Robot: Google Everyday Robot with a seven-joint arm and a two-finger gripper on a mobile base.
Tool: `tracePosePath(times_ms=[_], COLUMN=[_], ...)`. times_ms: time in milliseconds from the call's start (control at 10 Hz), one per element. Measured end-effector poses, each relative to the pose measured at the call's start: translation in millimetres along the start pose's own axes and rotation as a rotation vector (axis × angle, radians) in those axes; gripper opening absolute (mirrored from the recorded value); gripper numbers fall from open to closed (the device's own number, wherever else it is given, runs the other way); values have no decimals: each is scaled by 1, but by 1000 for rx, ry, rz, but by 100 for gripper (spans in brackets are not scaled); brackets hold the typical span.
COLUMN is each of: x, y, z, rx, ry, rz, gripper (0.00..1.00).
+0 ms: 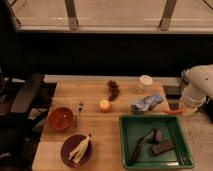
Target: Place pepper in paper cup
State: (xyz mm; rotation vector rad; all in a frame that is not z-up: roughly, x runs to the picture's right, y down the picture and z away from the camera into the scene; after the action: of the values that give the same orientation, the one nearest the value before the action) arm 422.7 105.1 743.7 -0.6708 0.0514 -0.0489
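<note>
The slim red-orange pepper (173,112) hangs level in the air, just above the far right corner of the green tray (176,159). My gripper (183,111), at the end of the white arm (198,84) on the right, is shut on the pepper's right end. The short white paper cup (145,82) stands upright on the far side of the wooden table. It is up and to the left of the gripper, beyond a blue cloth (147,102).
The tray holds a black block (163,147) and a black-handled tool (139,146). A round orange fruit (104,105), a dark cluster (114,89), a fork (80,111), an orange bowl (60,118) and a purple plate (77,149) with a pale peel lie to the left.
</note>
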Motion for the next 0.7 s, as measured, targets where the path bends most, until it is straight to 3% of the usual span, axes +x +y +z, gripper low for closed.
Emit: tracePosePath(times_ms=[200,400,700], x=[0,-12,-23], y=[-46,-94,-124], z=[-8,-12,-15], rx=[37,77,103], ry=[-12,-51,-78], rz=[-1,-28,-49], gripper=[0,0,0])
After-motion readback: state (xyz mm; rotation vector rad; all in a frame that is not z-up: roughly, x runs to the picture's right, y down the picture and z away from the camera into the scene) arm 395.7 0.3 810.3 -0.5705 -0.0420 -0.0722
